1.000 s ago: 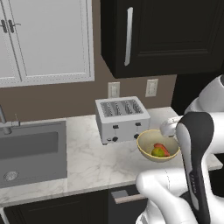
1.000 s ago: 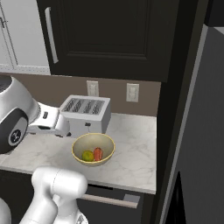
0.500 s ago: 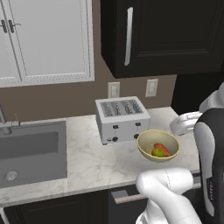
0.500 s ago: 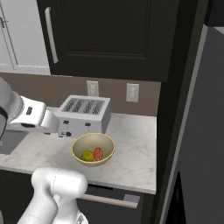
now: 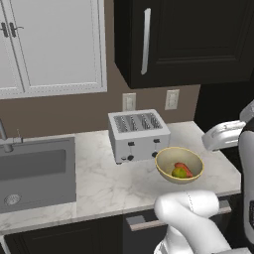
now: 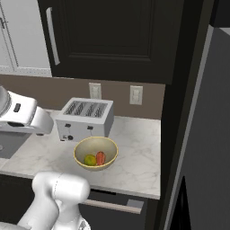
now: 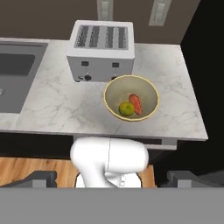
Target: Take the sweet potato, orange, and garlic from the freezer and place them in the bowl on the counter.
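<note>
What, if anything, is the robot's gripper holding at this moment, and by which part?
Nothing is held. The gripper is open with nothing between its fingertips, well back from the bowl, where the sweet potato and orange lie.

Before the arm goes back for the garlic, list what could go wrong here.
1. The bowl sits close to the toaster; a low approach might clip it.
2. The sweet potato and orange already lie together in the bowl; dropping another item from height could knock one out.
3. The bowl is near the counter front edge, so a nudge might push it off.
</note>
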### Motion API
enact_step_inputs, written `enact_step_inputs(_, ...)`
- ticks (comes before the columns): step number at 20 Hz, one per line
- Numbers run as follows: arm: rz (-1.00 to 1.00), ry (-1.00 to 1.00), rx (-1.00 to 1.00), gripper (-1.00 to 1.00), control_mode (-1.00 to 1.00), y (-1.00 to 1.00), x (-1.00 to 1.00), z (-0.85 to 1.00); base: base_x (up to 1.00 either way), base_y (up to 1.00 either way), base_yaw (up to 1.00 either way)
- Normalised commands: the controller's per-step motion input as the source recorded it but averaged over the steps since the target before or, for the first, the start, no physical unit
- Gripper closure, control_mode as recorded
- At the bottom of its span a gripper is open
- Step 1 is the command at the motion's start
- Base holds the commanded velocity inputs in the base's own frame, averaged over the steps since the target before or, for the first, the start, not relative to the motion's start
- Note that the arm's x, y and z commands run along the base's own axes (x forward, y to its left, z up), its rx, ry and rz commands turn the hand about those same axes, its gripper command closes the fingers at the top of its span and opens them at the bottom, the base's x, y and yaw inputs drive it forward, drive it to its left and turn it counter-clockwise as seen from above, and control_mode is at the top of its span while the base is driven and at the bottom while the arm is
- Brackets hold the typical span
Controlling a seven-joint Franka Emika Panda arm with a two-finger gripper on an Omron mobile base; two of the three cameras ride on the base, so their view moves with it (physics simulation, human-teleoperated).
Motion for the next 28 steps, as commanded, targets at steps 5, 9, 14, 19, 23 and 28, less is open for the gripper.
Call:
enact_step_inputs(5,0.0,0.0,0.0,-1.0,-1.0,0.04,-0.24,0.14,0.0,0.0,0.0)
enact_step_inputs(9,0.0,0.0,0.0,-1.0,-1.0,0.0,-0.18,0.02,0.0,0.0,0.0)
enact_step_inputs(14,0.0,-0.02,0.02,-1.0,-1.0,-0.05,-0.05,0.0,0.0,0.0,0.0)
enact_step_inputs(19,0.0,0.0,0.01,-1.0,-1.0,-0.01,0.0,0.0,0.0,0.0,0.0)
enact_step_inputs(23,0.0,0.0,0.0,-1.0,1.0,0.0,0.0,0.0,-0.06,0.0,0.0)
enact_step_inputs(28,0.0,0.0,0.0,-1.0,1.0,0.0,0.0,0.0,-0.52,0.0,0.0)
